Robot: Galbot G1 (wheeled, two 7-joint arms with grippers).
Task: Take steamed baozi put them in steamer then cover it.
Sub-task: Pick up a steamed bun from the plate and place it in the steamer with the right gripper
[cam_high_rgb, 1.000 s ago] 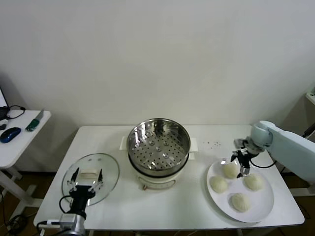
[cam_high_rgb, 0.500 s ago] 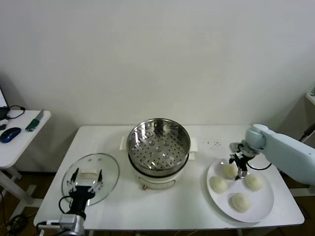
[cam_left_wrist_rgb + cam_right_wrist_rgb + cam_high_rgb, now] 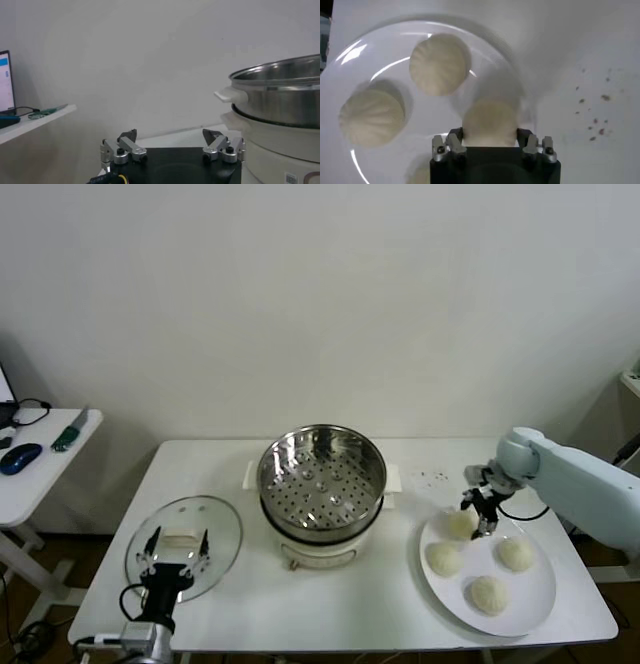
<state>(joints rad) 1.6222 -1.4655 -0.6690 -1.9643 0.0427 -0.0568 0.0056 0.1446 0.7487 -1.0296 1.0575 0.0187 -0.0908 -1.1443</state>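
Starting with the biggest piece, you have the steamer (image 3: 322, 484) mid-table, its perforated floor bare. Its steel wall looks rigid and heavy on the white base, so I would expect no shifting when buns land in it. The cover (image 3: 186, 546) lies flat on the table to the robot's left. Glass with a metal rim is likely slick and breakable, so take it by the cream bar handle at its centre. Your left gripper (image 3: 172, 562) hangs over its near edge with fingers spread wide, holding nothing.

On the white plate (image 3: 540, 604) to the robot's right sit four steamed baozi (image 3: 488, 594). They look soft and light, and a hard squeeze would probably dent them, so grip across the widest part of the dome, gently. Your right gripper (image 3: 487, 142) straddles the bun nearest the steamer (image 3: 490, 122), one finger at each flank.

Those fingers do actually press the dough, because the gripper has closed until the bun stopped it. The bun's underside and the fourth bun are cut off in the wrist view.
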